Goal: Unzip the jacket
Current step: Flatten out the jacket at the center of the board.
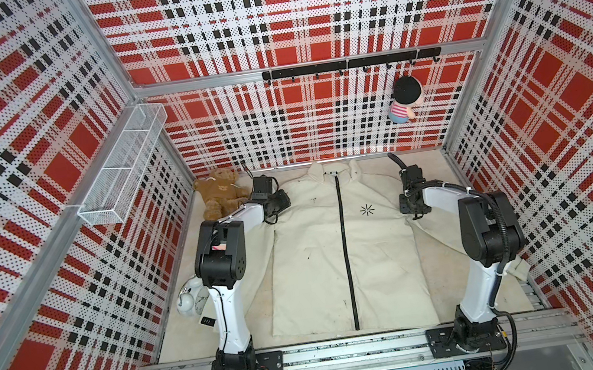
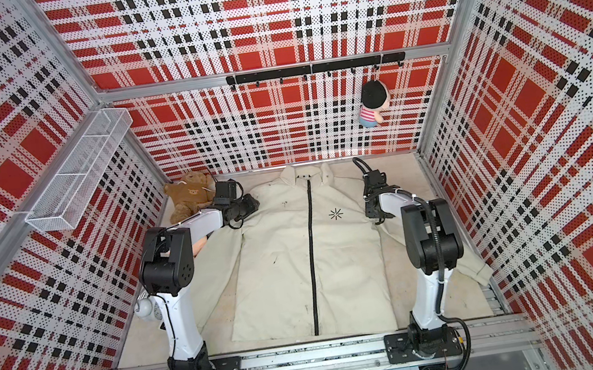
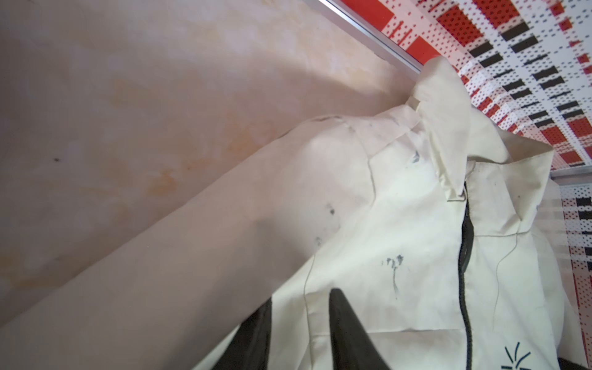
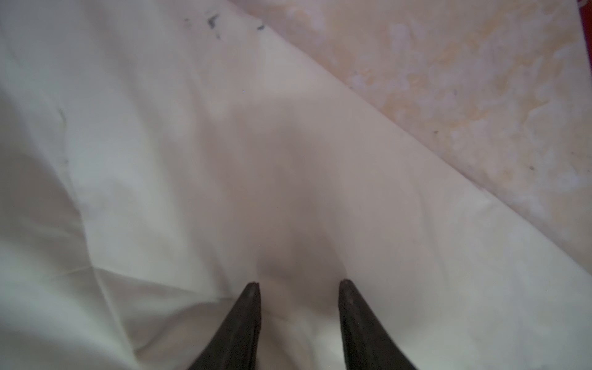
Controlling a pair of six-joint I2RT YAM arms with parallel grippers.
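The cream jacket (image 1: pixel 316 261) lies flat, front up, in both top views, collar toward the back wall. Its black zipper (image 1: pixel 346 249) runs closed from collar to hem, and a black starburst logo (image 1: pixel 367 209) sits beside it. My left gripper (image 1: pixel 279 200) is down on the jacket's shoulder at the left. In the left wrist view its jaws (image 3: pixel 301 296) stand narrow with no fabric held between them. My right gripper (image 1: pixel 413 213) presses on the opposite shoulder; its jaws (image 4: pixel 298 282) stand apart, holding nothing.
A brown teddy bear (image 1: pixel 218 196) lies at the back left behind my left wrist. A white alarm clock (image 1: pixel 191 297) sits by the left arm. A doll (image 1: pixel 406 99) hangs from the hook rail (image 1: pixel 349 64), and a wire basket (image 1: pixel 125 169) is mounted on the left wall.
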